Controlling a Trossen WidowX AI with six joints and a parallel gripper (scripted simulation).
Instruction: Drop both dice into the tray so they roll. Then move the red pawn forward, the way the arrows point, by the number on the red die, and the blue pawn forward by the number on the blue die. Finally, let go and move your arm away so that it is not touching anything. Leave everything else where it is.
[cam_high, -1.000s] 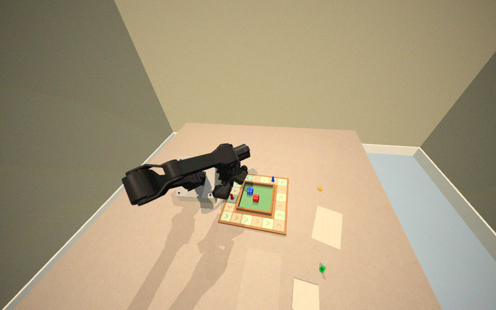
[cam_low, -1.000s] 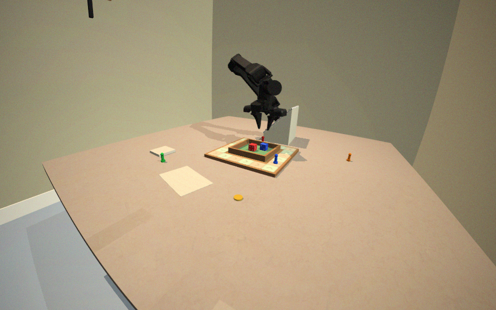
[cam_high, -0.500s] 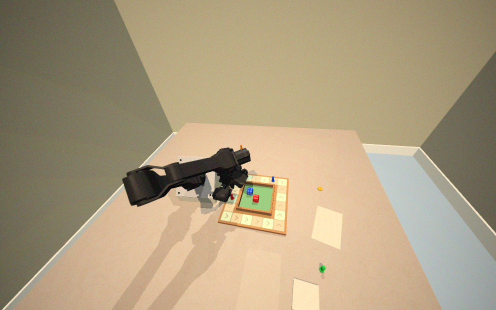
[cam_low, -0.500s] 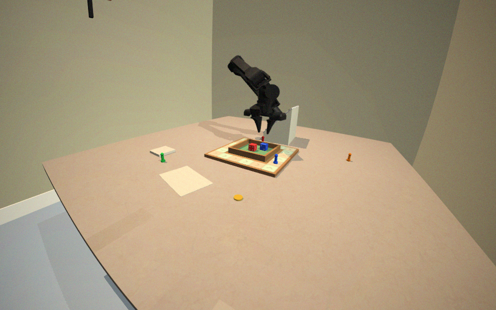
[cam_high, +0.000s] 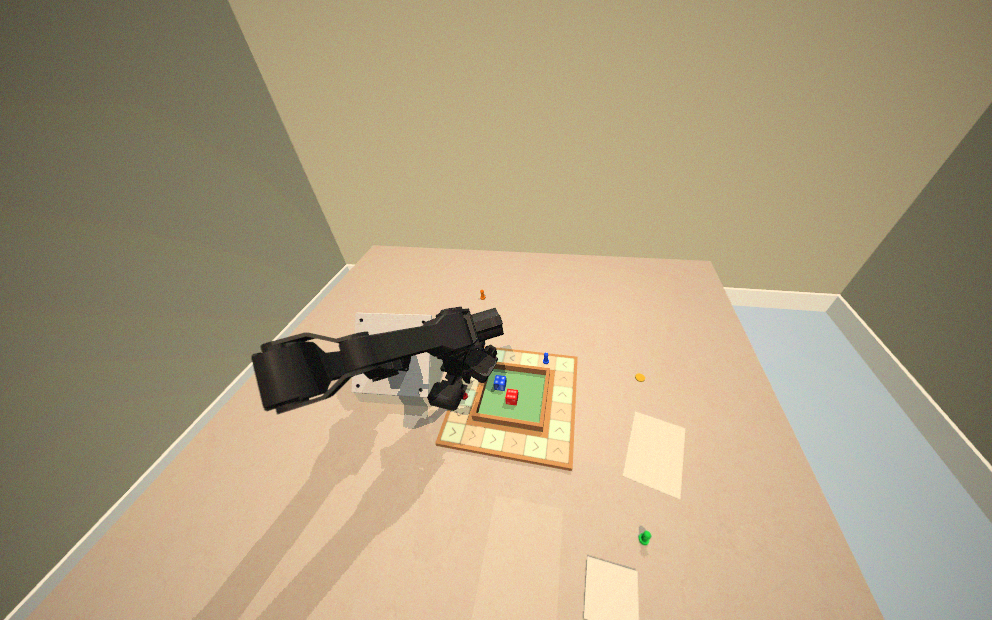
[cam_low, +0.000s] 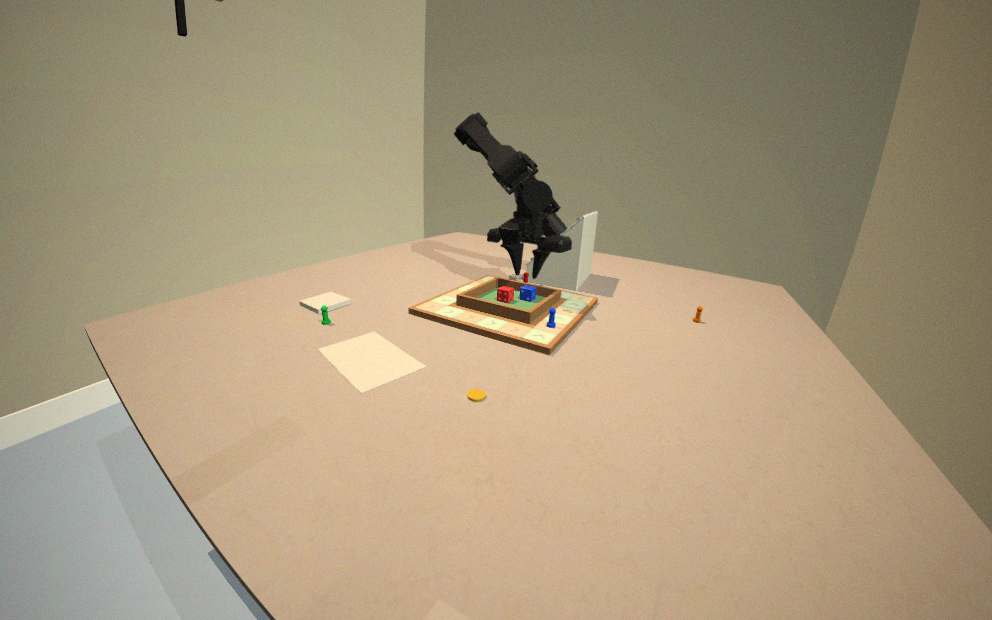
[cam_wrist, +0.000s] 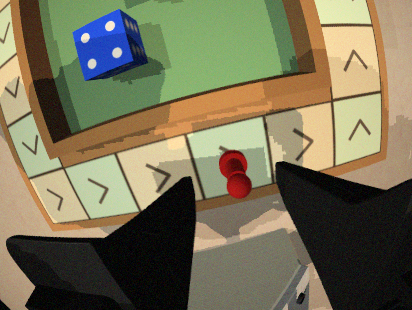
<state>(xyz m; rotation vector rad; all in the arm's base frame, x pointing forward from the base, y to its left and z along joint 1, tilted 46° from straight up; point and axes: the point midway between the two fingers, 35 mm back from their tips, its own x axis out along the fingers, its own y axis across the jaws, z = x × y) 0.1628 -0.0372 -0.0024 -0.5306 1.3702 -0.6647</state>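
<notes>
Wrist view, open hand above red pawn (cam_wrist: 236, 172) (cam_high: 464, 396) (cam_low: 525, 277)

Pinkish-tan table (cam_high: 731, 409) (cam_low: 621, 453), board (cam_high: 504, 457) (cam_low: 479, 331) (cam_wrist: 200, 202), cards, yellow disc (cam_high: 640, 377) (cam_low: 476, 395)

Around the tabletop (cam_high: 409, 497) (cam_low: 585, 438), plain beige and olive-gray walls (cam_high: 555, 146) (cam_low: 256, 146) rise. Beside and below it lies a pale blue-gray floor (cam_high: 863, 438) (cam_low: 65, 497), edged by a cream baseboard (cam_high: 782, 301) (cam_low: 58, 413).
</notes>
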